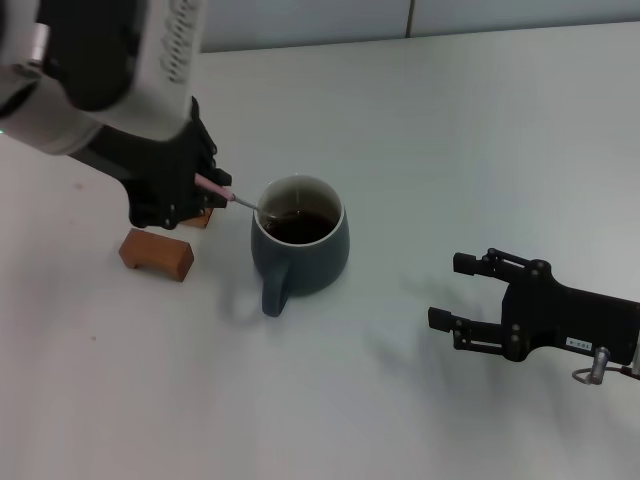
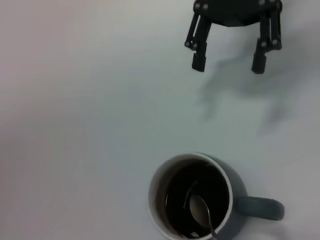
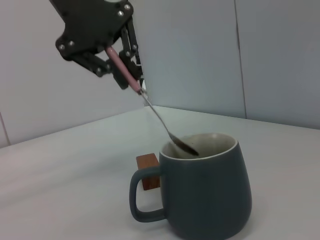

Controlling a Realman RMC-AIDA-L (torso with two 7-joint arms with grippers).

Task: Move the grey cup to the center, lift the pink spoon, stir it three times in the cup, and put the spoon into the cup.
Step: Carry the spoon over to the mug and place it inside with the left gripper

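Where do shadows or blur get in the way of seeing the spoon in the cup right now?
Head view: soft shadows lie beside the grey cup and under the open right pincer; the left pincer hides part of the pink spoon.
Left wrist view: the spoon bowl is soft, dim against dark liquid.
Right wrist view: the spoon shows clearest, its bowl at the rim.

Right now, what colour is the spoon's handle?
Pale pink; the spoon shows it best in the right wrist view, held by the left gripper.
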